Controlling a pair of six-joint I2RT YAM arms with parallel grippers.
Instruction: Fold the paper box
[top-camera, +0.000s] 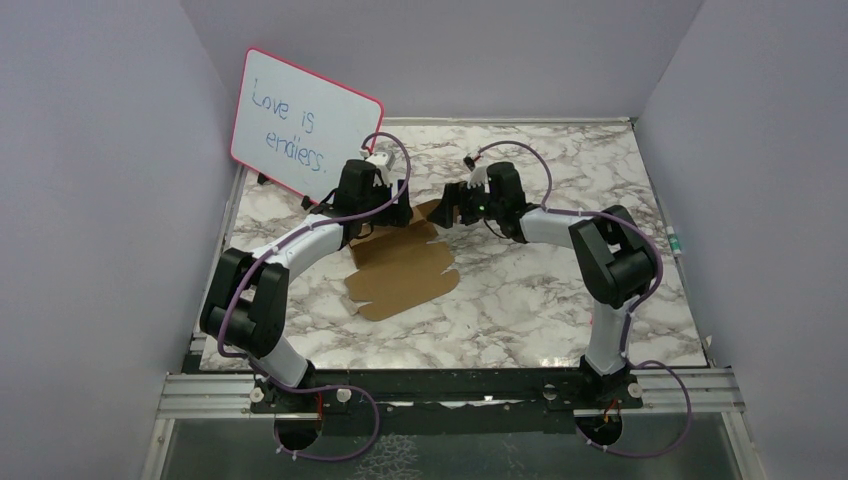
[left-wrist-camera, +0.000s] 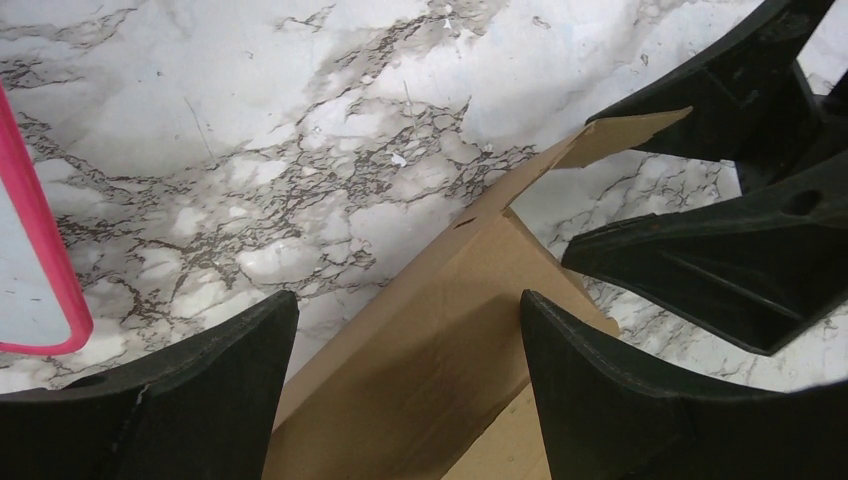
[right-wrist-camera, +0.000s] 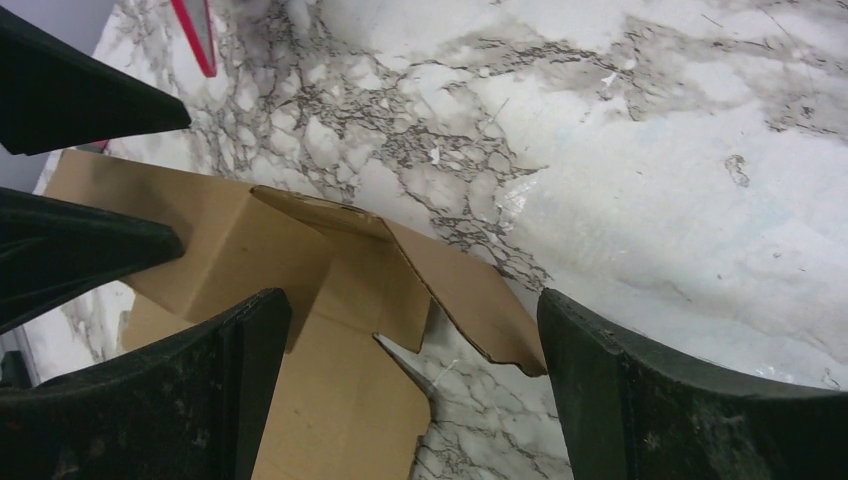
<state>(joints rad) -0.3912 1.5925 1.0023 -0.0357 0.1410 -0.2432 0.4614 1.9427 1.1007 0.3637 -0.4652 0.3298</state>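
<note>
Two black-and-white robot arms reach over a grey-veined white marble table (top-camera: 560, 300) in the top view. The flat brown corrugated-cardboard paper box (top-camera: 405, 270) lies near the table's middle with its die-cut flaps spread, and its 12 o'clock end sits under both grippers. The left gripper (top-camera: 392, 214) meets that end from 9 o'clock and the right gripper (top-camera: 447, 208) from 3 o'clock, their tips near each other. At 10 o'clock a pink-framed whiteboard (top-camera: 300, 125) leans against the wall, with "Love is endless." handwritten on it in blue.

From the left wrist, the left gripper's fingers (left-wrist-camera: 200, 400) stand released and wide apart. A cardboard panel runs up between them toward 1 o'clock. I cannot tell whether either finger touches it. At 3 o'clock the right gripper's two fingers are parted, and the panel's narrow tip reaches the upper one.

From the right wrist, the right gripper's fingers (right-wrist-camera: 680, 400) are also released and wide apart, grasping nothing. The paper box lies from 6 to 9 o'clock. One flap (right-wrist-camera: 450, 290) is lifted off the marble along a crease near the centre. At 9 o'clock the left gripper's parted fingers hang at the cardboard's edge.
</note>
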